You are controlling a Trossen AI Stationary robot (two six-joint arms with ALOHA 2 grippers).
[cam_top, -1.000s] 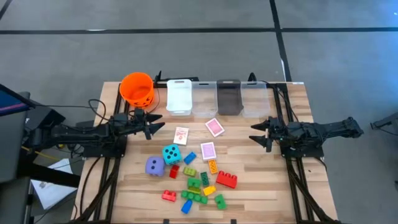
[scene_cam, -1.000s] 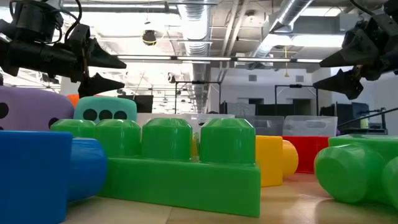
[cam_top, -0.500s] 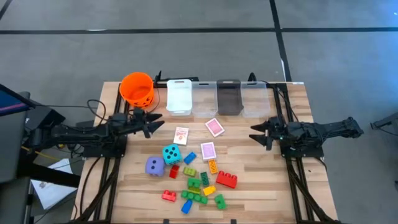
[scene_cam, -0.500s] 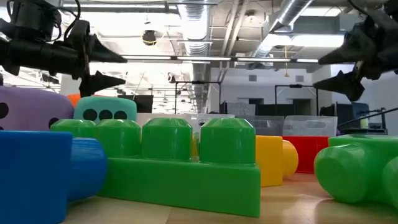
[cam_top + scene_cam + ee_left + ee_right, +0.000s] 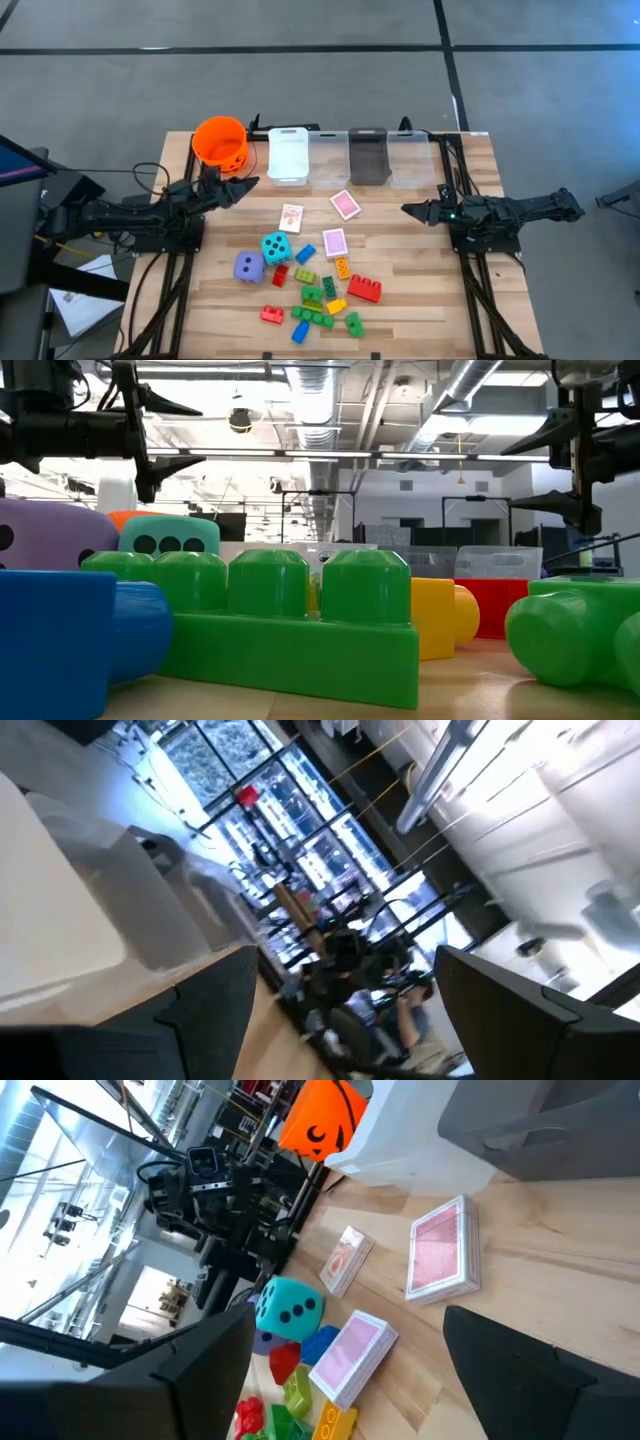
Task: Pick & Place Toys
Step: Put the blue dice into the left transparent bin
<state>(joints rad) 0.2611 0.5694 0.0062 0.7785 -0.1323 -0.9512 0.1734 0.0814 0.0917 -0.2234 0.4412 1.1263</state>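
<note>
Fingers apart on both grippers, nothing between them, nothing touched.

Left gripper (image 5: 240,184): arm lies low along the table's left side, reaching inward; tips hang in the air just beside the orange bucket (image 5: 220,142), pointing toward the white bin (image 5: 288,155).

Right gripper (image 5: 410,209): arm lies along the right side, reaching inward; tips hang above bare wood, level with the upper cards, well apart from the toys.

Table (image 5: 420,290): pale wooden planks, dark frame rails at each side.

Bins: white one, then clear and smoky rectangular ones (image 5: 367,157) in a row along the far edge, right of the round ribbed-looking bucket.

Cards, two pink-backed and one white-and-red, flat, three packs: one (image 5: 344,204) nearest the bins, one (image 5: 291,217) to its left, one (image 5: 334,242) lower, all lying on the wood at mid-table.

Dice, soft-cornered cubes with dark dots: teal (image 5: 276,247) and purple (image 5: 249,266), just beside each other, below the cards.

Bricks (image 5: 318,296): glossy studded plastic, loose cluster near the front edge; green, blue, yellow, orange, and a larger red brick (image 5: 365,289) at the cluster's right. Low view shows a green four-stud brick (image 5: 290,625) close up.
</note>
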